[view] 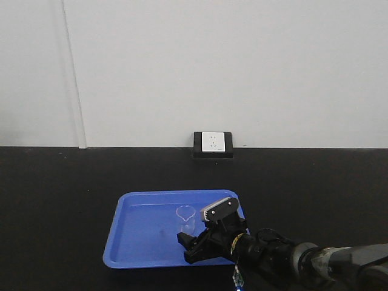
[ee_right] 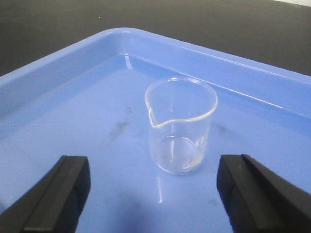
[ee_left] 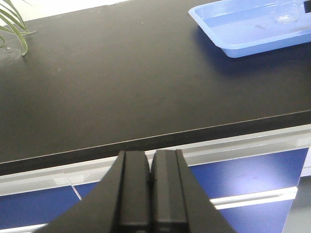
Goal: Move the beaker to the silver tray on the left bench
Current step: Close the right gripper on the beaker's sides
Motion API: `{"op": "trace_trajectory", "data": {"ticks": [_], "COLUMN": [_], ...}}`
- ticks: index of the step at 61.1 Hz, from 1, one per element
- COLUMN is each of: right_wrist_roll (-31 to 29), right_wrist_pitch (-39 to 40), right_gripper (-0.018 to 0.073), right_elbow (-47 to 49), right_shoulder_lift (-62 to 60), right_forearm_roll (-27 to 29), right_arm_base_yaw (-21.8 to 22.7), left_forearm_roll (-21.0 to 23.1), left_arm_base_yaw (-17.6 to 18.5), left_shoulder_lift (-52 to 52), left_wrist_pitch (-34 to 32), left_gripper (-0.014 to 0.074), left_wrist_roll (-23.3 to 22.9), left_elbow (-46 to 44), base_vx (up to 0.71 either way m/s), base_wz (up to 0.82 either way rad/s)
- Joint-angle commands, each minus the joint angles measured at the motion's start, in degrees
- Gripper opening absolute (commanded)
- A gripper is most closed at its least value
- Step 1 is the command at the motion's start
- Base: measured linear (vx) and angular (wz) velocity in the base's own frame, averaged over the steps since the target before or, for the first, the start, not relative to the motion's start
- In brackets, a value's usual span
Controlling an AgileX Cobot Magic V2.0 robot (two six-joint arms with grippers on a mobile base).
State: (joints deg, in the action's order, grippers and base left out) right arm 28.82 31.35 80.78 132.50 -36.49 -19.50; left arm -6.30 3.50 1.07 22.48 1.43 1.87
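Observation:
The beaker (ee_right: 181, 126), small and of clear glass, stands upright in a blue plastic tray (ee_right: 73, 97) with its spout towards the camera. My right gripper (ee_right: 154, 170) is open just short of it, one finger on each side, touching nothing. From the front, the beaker (view: 185, 219) sits right of the blue tray's (view: 139, 242) middle, with the right gripper (view: 187, 247) beside it. My left gripper (ee_left: 150, 160) is shut and empty, off the front edge of the black countertop (ee_left: 121, 87). The silver tray is out of view. I cannot tell whether this is the left bench.
A socket (view: 213, 143) sits on the black countertop behind the blue tray. Plant leaves (ee_left: 14, 24) reach in at the far left of the countertop. Below the bench's front edge (ee_left: 194, 131) are blue cabinet fronts (ee_left: 252, 170).

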Motion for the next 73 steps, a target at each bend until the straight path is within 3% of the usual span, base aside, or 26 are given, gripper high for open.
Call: {"op": "trace_trajectory", "data": {"ticks": [1,73], "right_wrist_roll": [0.0,0.0], "right_wrist_pitch": [3.9,3.9], "right_gripper": [0.0579,0.0579], "right_elbow": [1.7,1.7], "right_shoulder_lift": [-3.4,-3.4], "right_forearm_roll": [0.8,0.8], "right_arm_base_yaw": [0.1,0.1], "left_forearm_roll": [0.2,0.2], "left_arm_base_yaw": [0.2,0.2], "left_shoulder_lift": [0.5,0.5], "left_wrist_pitch": [-4.7,-4.7], "left_gripper": [0.0001,0.0001], "left_wrist_roll": [-0.1,-0.1], "left_elbow": [1.1,1.1], "base_vx": [0.0,0.04], "base_wz": [0.0,0.02]}}
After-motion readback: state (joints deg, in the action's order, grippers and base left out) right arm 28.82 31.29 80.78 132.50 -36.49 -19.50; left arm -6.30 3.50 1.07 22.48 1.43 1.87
